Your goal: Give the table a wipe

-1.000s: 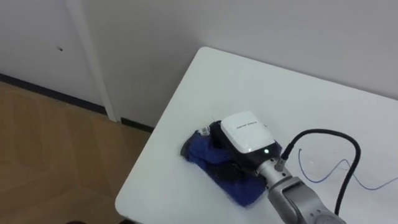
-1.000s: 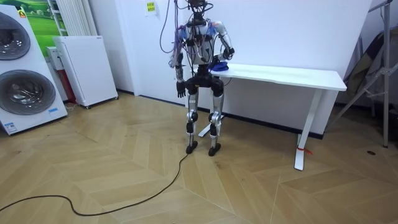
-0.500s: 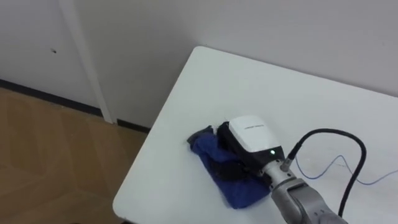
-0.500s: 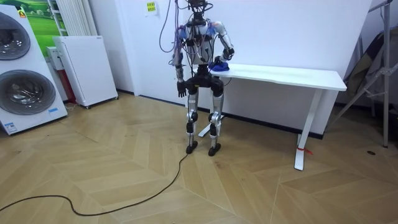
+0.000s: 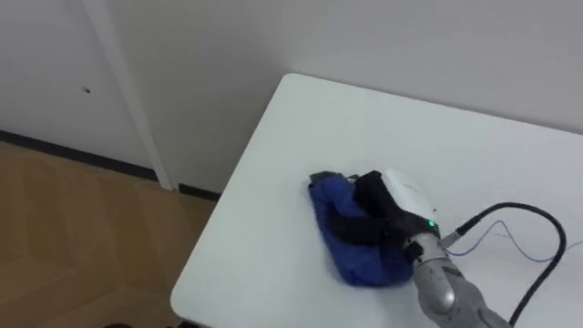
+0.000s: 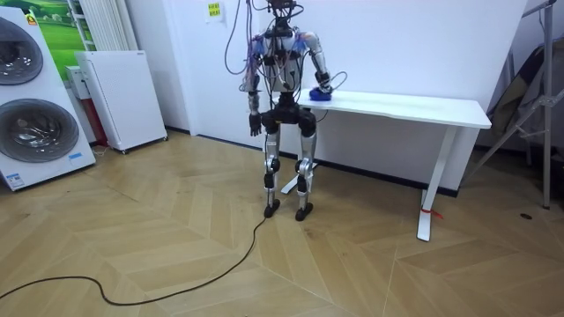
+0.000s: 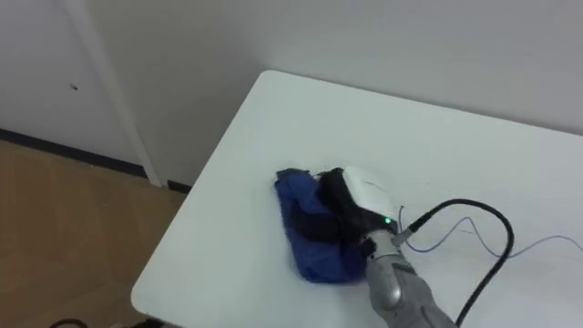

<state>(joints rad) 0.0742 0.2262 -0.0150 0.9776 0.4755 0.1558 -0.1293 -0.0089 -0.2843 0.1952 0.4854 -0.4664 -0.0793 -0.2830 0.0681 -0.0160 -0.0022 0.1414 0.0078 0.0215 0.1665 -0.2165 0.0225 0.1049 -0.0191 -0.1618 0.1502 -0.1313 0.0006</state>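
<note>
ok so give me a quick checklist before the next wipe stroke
1. Hold on the cloth: ok. The right robot hand has its fingers curled over the blue cloth.
2. Cloth fully on the table: ok. It lies inside the edges near the left corner, with nothing hanging over.
3. Cloth spread flat: not ok. It is bunched up under the hand.
4. Room to sweep: ok. Bare white top shows on every side of the cloth.
5. Left robot hand out of the way: ok. It hangs beside the hip, away from the table.
6. Dirt left on the top: cannot tell.
</note>
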